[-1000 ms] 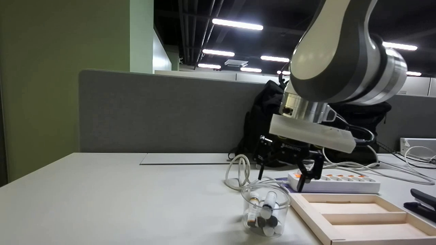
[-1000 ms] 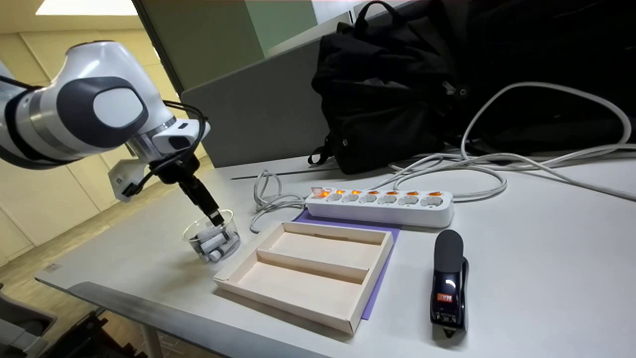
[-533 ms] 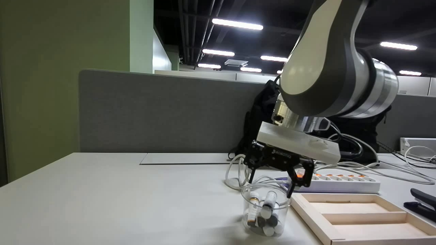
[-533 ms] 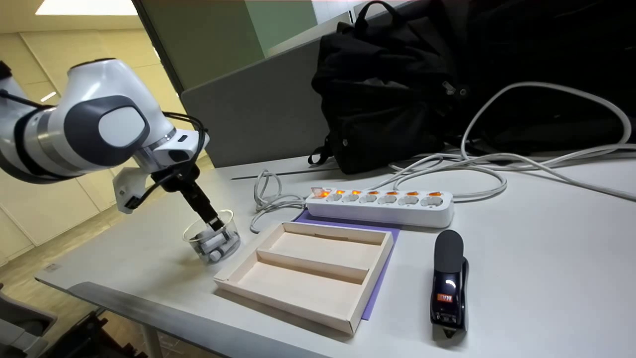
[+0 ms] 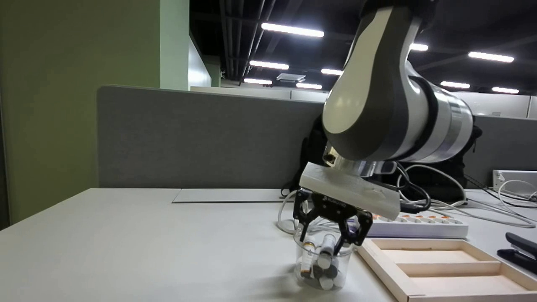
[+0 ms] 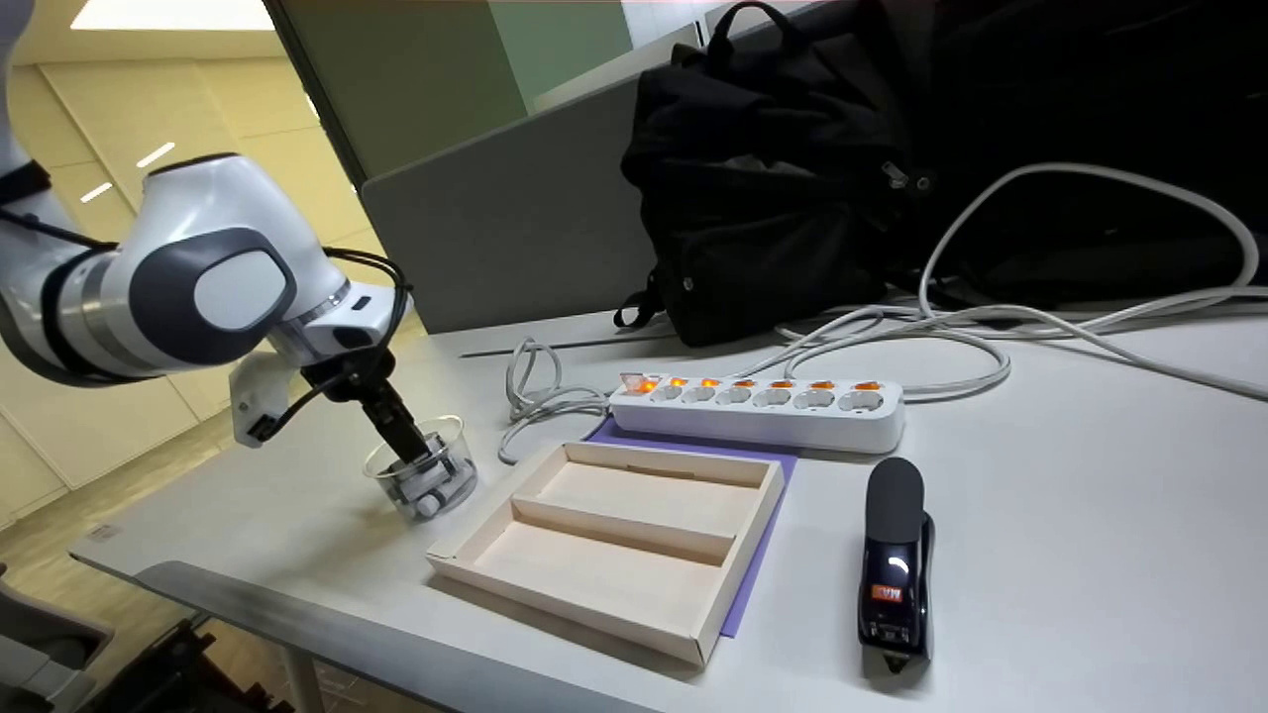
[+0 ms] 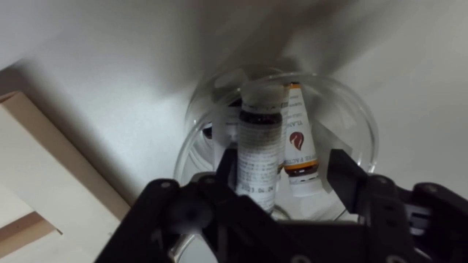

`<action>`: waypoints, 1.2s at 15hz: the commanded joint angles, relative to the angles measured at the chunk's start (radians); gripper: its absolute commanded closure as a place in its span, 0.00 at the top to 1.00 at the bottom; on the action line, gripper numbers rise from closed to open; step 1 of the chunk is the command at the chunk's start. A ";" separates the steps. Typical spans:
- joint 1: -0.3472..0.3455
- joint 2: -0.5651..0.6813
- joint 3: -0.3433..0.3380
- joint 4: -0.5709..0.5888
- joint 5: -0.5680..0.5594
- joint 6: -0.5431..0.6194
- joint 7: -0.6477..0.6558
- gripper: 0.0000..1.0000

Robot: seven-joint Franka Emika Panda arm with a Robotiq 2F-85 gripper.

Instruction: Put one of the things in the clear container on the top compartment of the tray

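Note:
The clear container [image 5: 346,268] stands upright on the table and holds several small white-labelled bottles [image 5: 327,247]. It also shows in an exterior view [image 6: 462,432] and in the wrist view [image 7: 372,128]. My gripper [image 5: 321,246] is open, pointing down at a tilt, with its fingertips inside the container's rim. In the wrist view, one bottle [image 7: 257,157] stands between the fingers [image 7: 281,170], close against the left finger. Another bottle [image 7: 299,138] lies beyond it, with a red drop on its label. The wooden tray [image 6: 624,530] sits beside the container, its two compartments empty.
A white power strip [image 6: 753,421] lies behind the tray, with looped cables [image 6: 535,396] near the container. A purple sheet [image 6: 758,564] lies under the tray. A black stapler [image 6: 895,574] stands beside it. A black backpack [image 6: 763,198] rests against the grey partition [image 5: 201,138].
The arm has come down, moving left in an exterior view, and the fingers have gone from above the container to inside its rim. The container has shifted slightly. The tray has not moved.

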 commanded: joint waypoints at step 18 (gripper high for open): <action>-0.120 -0.264 -0.082 0.020 -0.035 -0.521 -0.201 0.07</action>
